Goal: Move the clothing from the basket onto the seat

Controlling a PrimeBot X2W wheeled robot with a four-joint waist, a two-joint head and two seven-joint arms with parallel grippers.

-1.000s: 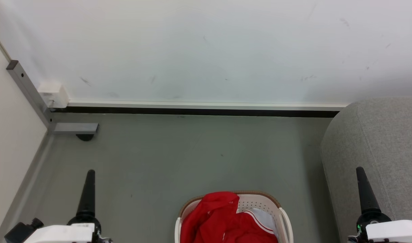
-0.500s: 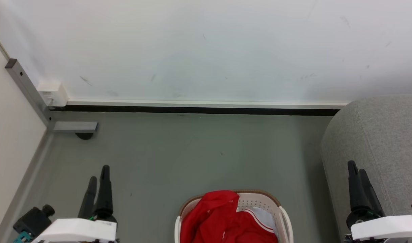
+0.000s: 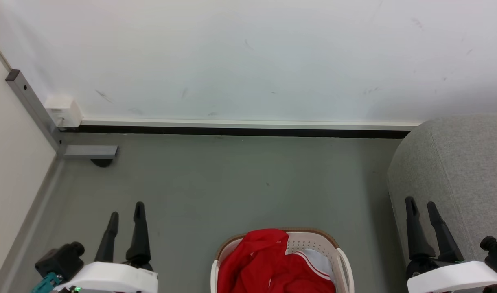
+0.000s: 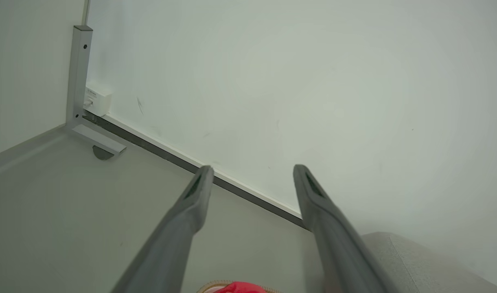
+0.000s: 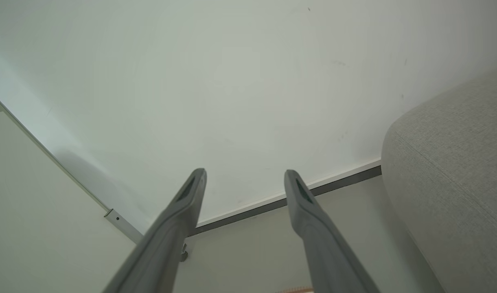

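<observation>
The red clothing [image 3: 268, 264] lies heaped in the white basket [image 3: 344, 264] at the bottom middle of the head view, with a thin white stripe on its right side. A sliver of the red fabric [image 4: 236, 288] peeks in at the bottom of the left wrist view. The grey seat [image 3: 460, 171] rises at the right, its rounded end also in the right wrist view [image 5: 456, 162]. My left gripper [image 3: 127, 208] stands open at the lower left, well left of the basket. My right gripper [image 3: 420, 203] stands open at the lower right, in front of the seat. Both hold nothing.
A pale white-blue cloth [image 3: 319, 260] lies under the red garment in the basket. A white wall [image 3: 248, 61] with a dark baseboard [image 3: 232, 132] closes off the back. A grey metal post [image 3: 32, 110] with a foot and a white box [image 3: 63, 110] stands in the left corner. Grey floor [image 3: 232, 183] stretches ahead.
Both grippers have turned about their own axes, so that each now shows two spread fingers instead of one. The left moved a little right, the right a little left.
</observation>
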